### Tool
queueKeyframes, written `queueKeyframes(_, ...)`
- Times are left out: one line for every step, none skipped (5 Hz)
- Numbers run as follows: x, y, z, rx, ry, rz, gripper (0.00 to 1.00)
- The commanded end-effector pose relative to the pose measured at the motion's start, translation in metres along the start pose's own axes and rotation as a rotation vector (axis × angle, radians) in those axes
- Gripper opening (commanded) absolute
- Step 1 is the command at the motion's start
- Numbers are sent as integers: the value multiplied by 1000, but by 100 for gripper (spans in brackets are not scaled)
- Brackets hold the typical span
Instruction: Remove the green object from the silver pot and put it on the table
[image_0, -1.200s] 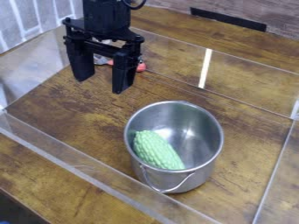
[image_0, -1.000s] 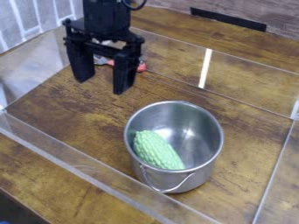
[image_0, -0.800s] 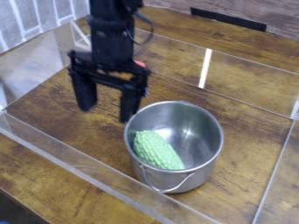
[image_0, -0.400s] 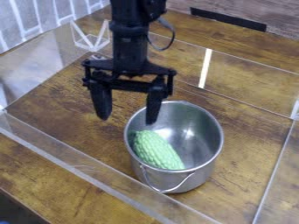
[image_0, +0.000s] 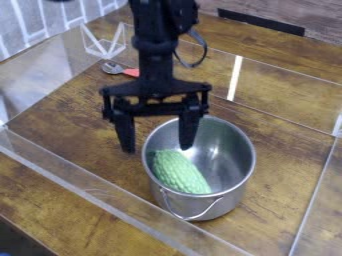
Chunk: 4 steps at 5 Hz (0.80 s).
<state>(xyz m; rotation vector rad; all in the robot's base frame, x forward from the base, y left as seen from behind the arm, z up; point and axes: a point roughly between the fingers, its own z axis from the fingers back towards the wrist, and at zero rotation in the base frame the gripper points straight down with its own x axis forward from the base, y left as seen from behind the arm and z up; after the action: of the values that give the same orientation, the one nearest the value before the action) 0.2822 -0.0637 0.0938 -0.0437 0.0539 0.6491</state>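
Green toy in steel pot, claw near

The green toy (image_0: 179, 174) lies inside the silver pot (image_0: 201, 168), on the left side of its floor in the view, leaning to the inner wall. Its skin is bumpy. The pot stands upright on the brown wood table (image_0: 94, 142), and its thin wire handle (image_0: 189, 207) hangs down at the front.

The black claw (image_0: 158, 130) is wide, with its two fingers well apart, and I see nothing held between them. One finger is to the left of the pot in the view; the other appears over the rim, but I cannot tell if it touches.

Compared with the earlier frames, the claw has come lower and closer to the pot. The toy and the pot have not moved. Behind the arm, the tool with the red part (image_0: 122, 70) is now more visible.

About the edges: a clear wall (image_0: 94, 185) passes near the front left of the pot. There is open wood to the left of the claw, and also to the right of the pot, behind which a white strip (image_0: 235, 78) marks the clear back wall.
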Motion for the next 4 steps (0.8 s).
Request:
queueKeyframes(4,0,14,-91,-73,99,100)
queueKeyframes(10,4,9,-120,-89,185,100)
queueKeyframes(15,-7,5,-143,-97,249,100)
queueKeyframes(21,-18,0,-152,-100,267,100)
